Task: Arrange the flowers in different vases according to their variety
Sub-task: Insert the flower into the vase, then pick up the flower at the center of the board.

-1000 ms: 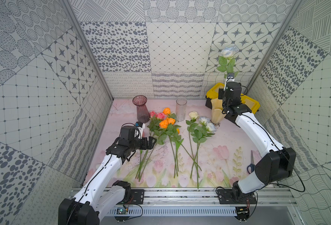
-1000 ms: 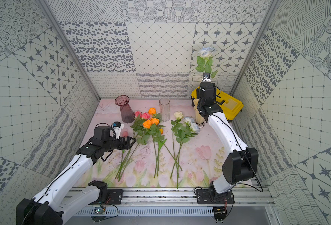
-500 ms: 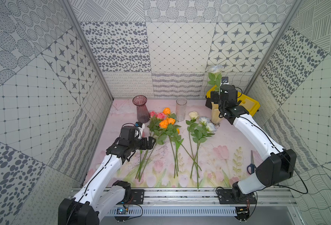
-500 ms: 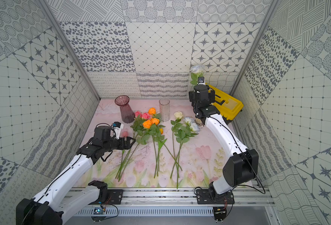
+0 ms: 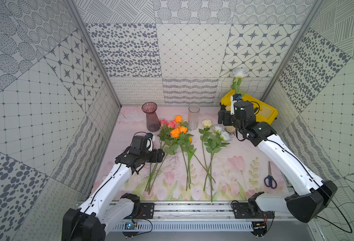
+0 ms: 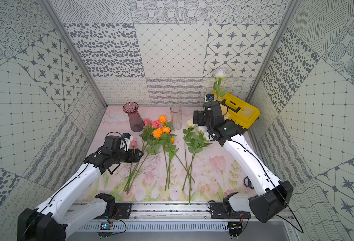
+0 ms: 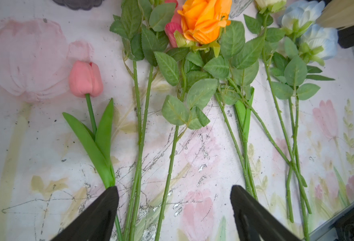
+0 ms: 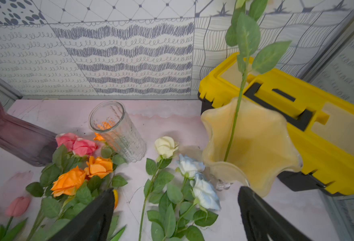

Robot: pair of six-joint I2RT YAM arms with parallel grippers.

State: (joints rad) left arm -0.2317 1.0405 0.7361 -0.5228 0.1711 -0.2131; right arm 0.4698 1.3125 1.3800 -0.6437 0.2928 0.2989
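Note:
Several flowers lie on the tablecloth: pink roses (image 5: 168, 123), orange roses (image 5: 177, 131), cream and pale-blue roses (image 5: 217, 130) and a pink tulip (image 7: 85, 79). A purple vase (image 5: 151, 116) and a clear ribbed vase (image 5: 193, 116) stand empty at the back. The cream ruffled vase (image 8: 255, 141) holds one pale-blue rose (image 5: 239, 73) upright. My left gripper (image 7: 173, 188) is open low over the pink roses' stems, and three stems run between its fingers. My right gripper (image 8: 176, 189) is open beside the cream vase, above the pale roses on the cloth.
A yellow and black toolbox (image 5: 261, 110) sits in the back right corner behind the cream vase. Blue-handled scissors (image 5: 270, 179) lie near the front right. Patterned walls close in three sides, and the arms' rail (image 5: 192, 208) runs along the front.
My right gripper opened and let go of the pale-blue rose, which now stands in the cream vase, then drew back and down to the left. The left arm stayed in place.

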